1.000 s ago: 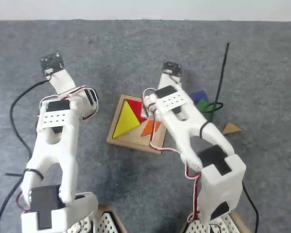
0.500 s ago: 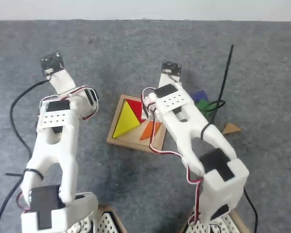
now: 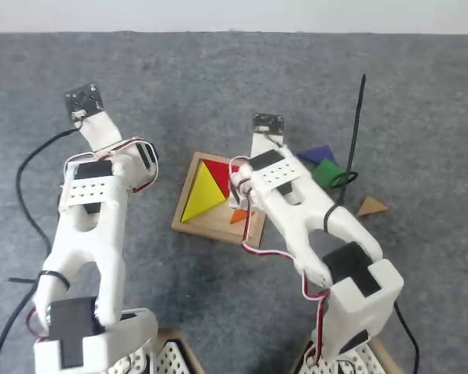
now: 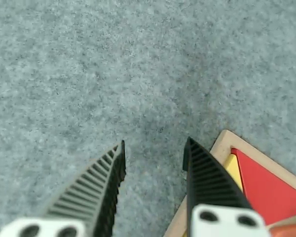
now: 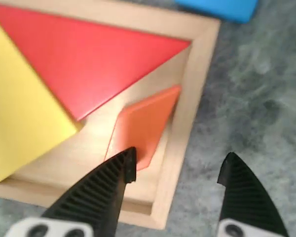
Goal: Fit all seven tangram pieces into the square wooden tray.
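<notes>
The square wooden tray (image 3: 189, 223) lies mid-table, between the two arms. In it are a yellow triangle (image 3: 201, 195), a red triangle (image 3: 217, 173) and an orange piece (image 3: 238, 216). My right gripper (image 3: 240, 193) hangs open over the tray's right side. In the right wrist view the right gripper (image 5: 181, 155) straddles the tray rim (image 5: 190, 98), one finger above the orange piece (image 5: 145, 131), the other above the carpet. My left gripper (image 4: 154, 145) stands open and holds nothing, over carpet just left of the tray corner (image 4: 224, 140). Right of the tray lie a dark blue piece (image 3: 318, 153), a green piece (image 3: 325, 171) and a tan triangle (image 3: 372, 206).
A black cable (image 3: 356, 117) runs up past the loose pieces at the right. A light blue piece (image 5: 218, 7) lies just beyond the tray's rim. Grey carpet covers the table, with open room behind and left of the tray.
My right arm has drawn back, bringing its gripper further over the tray and covering more of the orange piece. The black cable shifted with it. The left arm kept still.
</notes>
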You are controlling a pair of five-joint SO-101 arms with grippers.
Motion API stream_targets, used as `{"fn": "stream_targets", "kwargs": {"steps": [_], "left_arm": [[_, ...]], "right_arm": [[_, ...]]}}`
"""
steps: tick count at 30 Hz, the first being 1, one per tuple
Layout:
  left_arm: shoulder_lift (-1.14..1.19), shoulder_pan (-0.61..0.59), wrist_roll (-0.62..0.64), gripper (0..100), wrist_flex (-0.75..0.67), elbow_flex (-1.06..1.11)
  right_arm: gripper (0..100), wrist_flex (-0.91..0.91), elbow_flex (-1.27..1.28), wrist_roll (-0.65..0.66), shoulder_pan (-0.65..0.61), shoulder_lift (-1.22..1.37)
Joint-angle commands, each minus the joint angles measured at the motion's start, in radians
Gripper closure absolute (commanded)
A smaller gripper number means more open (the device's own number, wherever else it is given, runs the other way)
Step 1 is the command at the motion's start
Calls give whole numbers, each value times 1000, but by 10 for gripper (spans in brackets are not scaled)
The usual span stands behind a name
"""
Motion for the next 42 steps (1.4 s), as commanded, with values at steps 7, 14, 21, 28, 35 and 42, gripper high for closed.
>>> {"fn": "stream_targets", "kwargs": {"steps": [7, 14, 21, 28, 35, 42], "left_arm": [[-14, 5, -12, 808, 9, -45], [-15, 6, -12, 808, 9, -45], [-15, 8, -12, 808, 8, -45], [48, -103, -153, 808, 38, -211], [408, -89, -302, 809, 296, -565], [629, -51, -370, 812, 305, -593]], "right_arm": [[721, -8, -107, 112, 205, 88], [721, 13, -199, 169, 260, 166], [721, 134, -270, 163, 252, 131], [783, 208, -157, 164, 245, -96], [775, 5, 275, 239, 305, -521], [775, -104, 537, 325, 507, -668]]}}
